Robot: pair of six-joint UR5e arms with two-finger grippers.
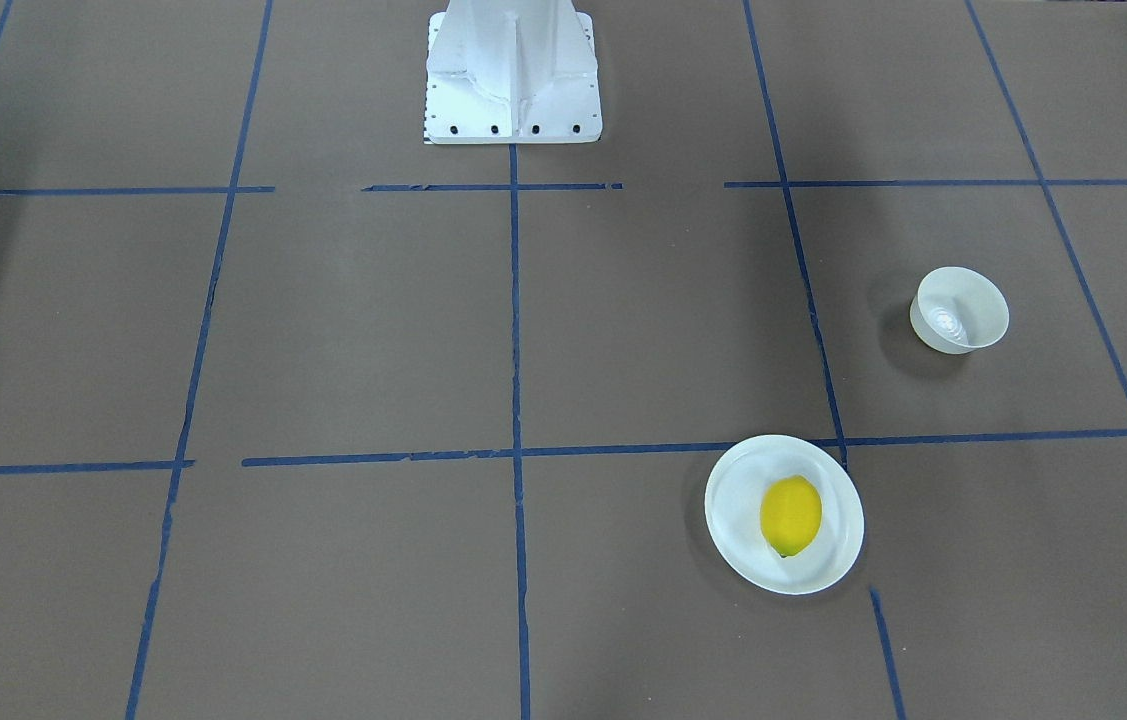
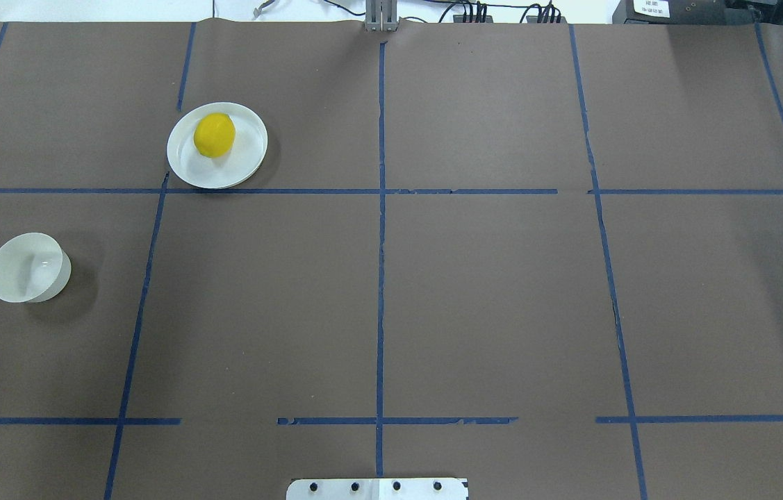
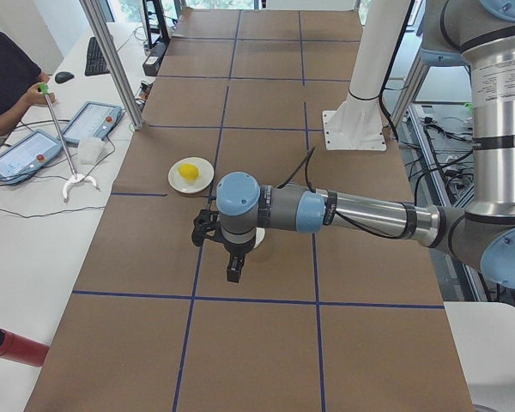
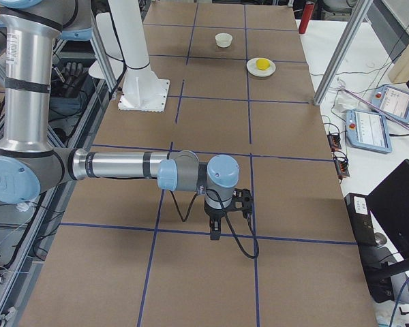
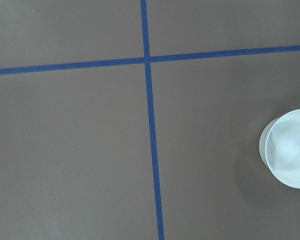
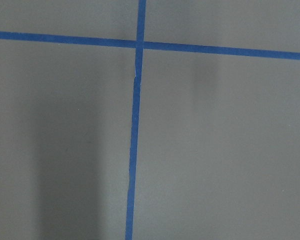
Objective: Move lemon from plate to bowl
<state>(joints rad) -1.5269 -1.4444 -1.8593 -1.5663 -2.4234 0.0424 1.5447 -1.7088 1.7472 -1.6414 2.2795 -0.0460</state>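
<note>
The yellow lemon lies on the flat white plate; both also show in the overhead view, lemon on plate. The small white bowl stands empty and apart from the plate, nearer the robot, and shows at the right edge of the left wrist view. My left gripper hangs high over the table near the bowl. My right gripper hangs far from all of them at the other end. I cannot tell whether either is open or shut.
Brown paper with blue tape lines covers the table. The robot's white base stands at the table's middle edge. Operators' tablets and a red cylinder lie on the side bench.
</note>
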